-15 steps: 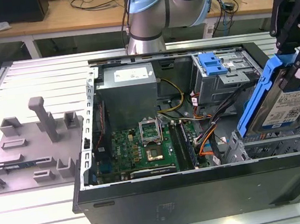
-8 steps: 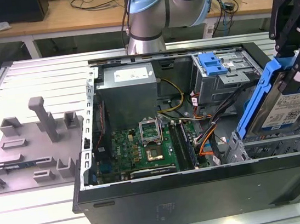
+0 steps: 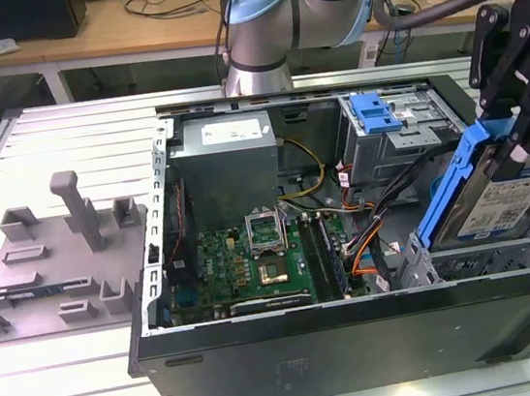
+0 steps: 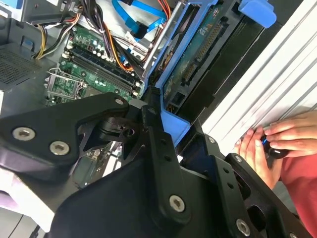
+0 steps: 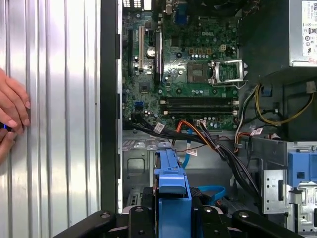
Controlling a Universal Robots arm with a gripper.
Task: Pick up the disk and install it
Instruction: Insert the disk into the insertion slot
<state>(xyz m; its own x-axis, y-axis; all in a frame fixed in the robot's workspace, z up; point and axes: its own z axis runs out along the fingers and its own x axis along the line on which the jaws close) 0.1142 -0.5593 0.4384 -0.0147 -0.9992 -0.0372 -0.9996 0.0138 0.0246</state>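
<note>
A slatted metal bench carries an open computer case. At its near corner, on the exterior view's right, the disk hangs tilted over the grey drive bay. Its long axis slopes up into the gripper, which is clenched on its upper end.

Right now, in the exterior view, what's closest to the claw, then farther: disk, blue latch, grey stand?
1. Disk, gripped in the claw, exterior view's right.
2. Blue latch, atop the cage.
3. Grey stand, far exterior view's left.
</note>
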